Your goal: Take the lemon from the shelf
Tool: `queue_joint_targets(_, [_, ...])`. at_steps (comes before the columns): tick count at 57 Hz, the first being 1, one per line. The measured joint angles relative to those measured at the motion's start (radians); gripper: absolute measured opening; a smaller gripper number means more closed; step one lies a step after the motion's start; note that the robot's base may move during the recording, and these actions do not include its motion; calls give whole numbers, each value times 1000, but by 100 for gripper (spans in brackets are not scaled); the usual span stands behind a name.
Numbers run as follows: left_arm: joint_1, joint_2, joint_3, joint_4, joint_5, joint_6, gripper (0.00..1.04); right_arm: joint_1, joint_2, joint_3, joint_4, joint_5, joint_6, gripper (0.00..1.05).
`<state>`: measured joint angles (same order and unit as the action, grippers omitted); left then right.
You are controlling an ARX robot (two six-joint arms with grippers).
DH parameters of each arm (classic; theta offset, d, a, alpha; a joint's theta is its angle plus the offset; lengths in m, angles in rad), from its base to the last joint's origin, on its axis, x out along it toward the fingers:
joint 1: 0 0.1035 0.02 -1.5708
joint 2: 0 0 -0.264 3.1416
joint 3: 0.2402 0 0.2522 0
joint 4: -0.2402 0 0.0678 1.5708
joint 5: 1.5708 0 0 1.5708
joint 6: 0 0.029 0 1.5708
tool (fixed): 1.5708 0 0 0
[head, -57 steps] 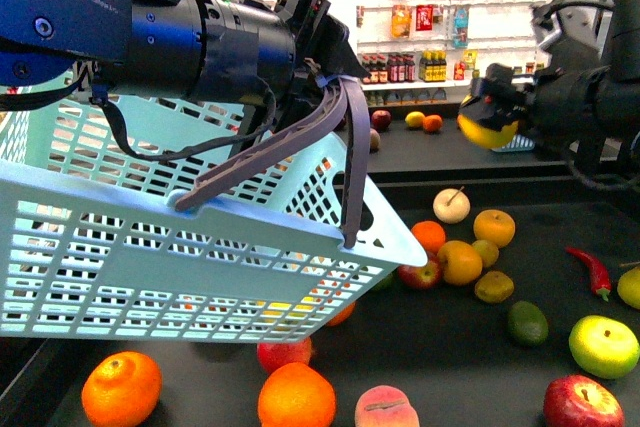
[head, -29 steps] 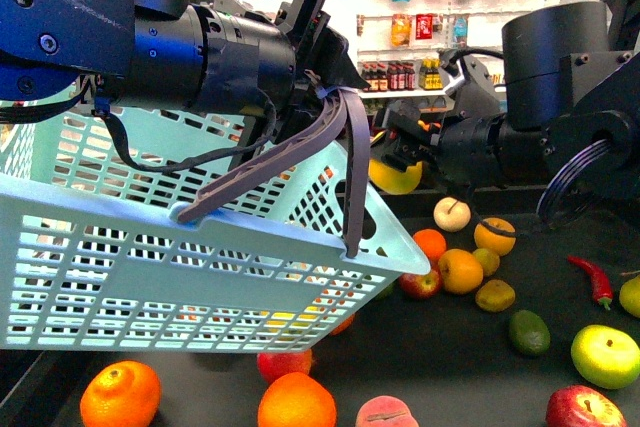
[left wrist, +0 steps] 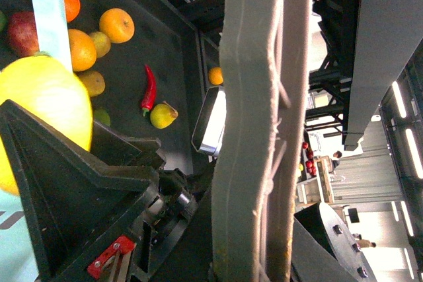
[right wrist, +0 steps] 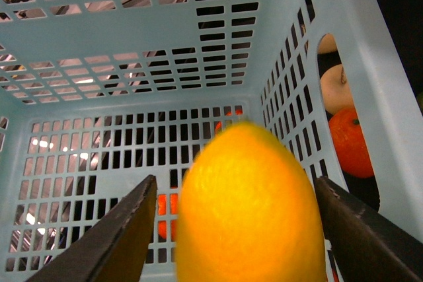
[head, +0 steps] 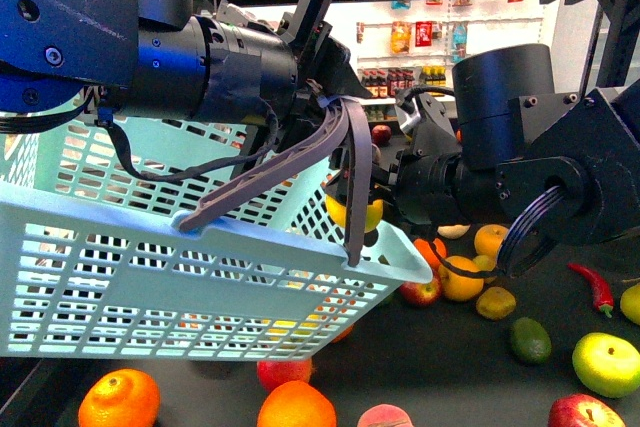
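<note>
The right jaws stand clamped on the lemon (right wrist: 251, 209), one dark finger (right wrist: 122, 232) on each flank; in the right wrist view the fruit hangs over the open mouth of the pale blue basket (right wrist: 165, 37), its slotted floor below. The left jaws are hidden from us; the basket hangs by its grey handles (head: 270, 167) from the end of the left arm (head: 180, 57), so we judge them closed on those handles.

A second ago the right arm (head: 510, 167) held the lemon high at the far right, well apart from the basket; half a second ago it was halfway across; now the lemon sits just beside the basket's raised corner, partly behind a handle. So the lemon is already off the shelf (head: 450, 367), and we judge that what remains is a release into the basket.

Further out, oranges (head: 118, 397), apples and a red chilli (head: 590, 282) lie on the black deck; beyond them the white store shelves (head: 420, 57) show bottles.
</note>
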<state>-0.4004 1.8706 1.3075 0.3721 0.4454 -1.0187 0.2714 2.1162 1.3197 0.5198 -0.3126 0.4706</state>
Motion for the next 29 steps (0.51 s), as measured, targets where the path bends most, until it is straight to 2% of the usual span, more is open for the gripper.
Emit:
queue_joint_targets(9, [0, 0, 0, 0, 0, -2, 10, -14, 0, -1, 4, 60, -17, 98])
queue_joint_targets(19, [0, 0, 0, 0, 0, 2, 10, -80, -39, -27, 0, 226, -130, 97])
queue_joint_targets(29, [0, 0, 0, 0, 0, -2, 10, -183, -242, -185, 56, 392, -320, 97])
